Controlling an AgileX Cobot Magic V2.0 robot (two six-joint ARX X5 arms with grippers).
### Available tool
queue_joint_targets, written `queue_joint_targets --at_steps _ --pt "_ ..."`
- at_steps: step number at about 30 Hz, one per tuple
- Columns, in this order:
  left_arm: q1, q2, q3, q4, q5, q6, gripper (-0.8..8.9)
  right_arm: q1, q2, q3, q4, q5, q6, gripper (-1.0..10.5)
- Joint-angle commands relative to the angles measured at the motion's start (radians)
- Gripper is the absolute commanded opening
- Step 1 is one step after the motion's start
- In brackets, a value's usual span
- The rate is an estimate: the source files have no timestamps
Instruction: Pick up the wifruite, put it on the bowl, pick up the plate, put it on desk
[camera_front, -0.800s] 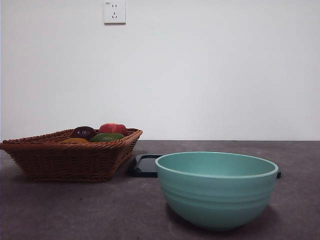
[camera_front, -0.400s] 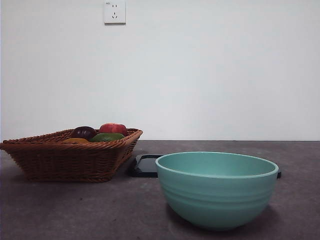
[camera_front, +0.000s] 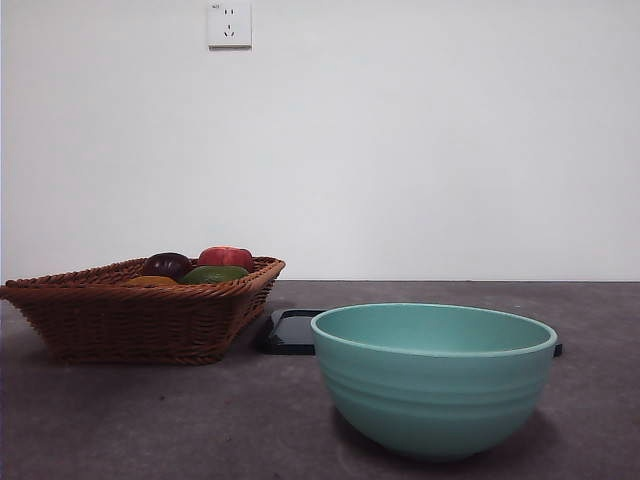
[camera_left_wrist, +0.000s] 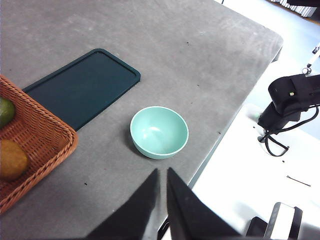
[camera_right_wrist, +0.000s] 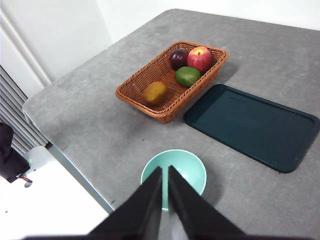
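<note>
Tools (camera_left_wrist: 161, 172) (camera_right_wrist: 165, 172) high above desk (camera_right_wrist: 280, 55), closed.

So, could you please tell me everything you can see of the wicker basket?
The basket is a brown, woven, rectangular tray with flaring sides, standing upright on the desk beside the dark tray. It holds four fruits: the orange-brown wifruite, a green fruit, a dark purple one and a red apple. No gripper is near it.

Left claw (camera_left_wrist: 162, 175): two matte black tapering jaws with smooth flat faces. Right claw (camera_right_wrist: 165, 172): the same black, wedge-shaped pair.
</note>
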Motion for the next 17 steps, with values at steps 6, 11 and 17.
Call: queue_joint_targets --at_steps 6,11,17 --pt "0.027 0.003 0.010 0.015 -0.002 0.005 0.19 0.005 0.003 0.018 0.011 0.000 0.006 0.1" --pt "0.153 0.002 -0.015 0.069 0.000 0.018 0.19 0.005 0.003 0.018 0.011 0.000 0.006 0.1" --pt "0.345 -0.100 -0.322 0.520 0.000 -0.048 0.19 0.005 0.003 0.018 0.011 0.000 0.006 0.1"
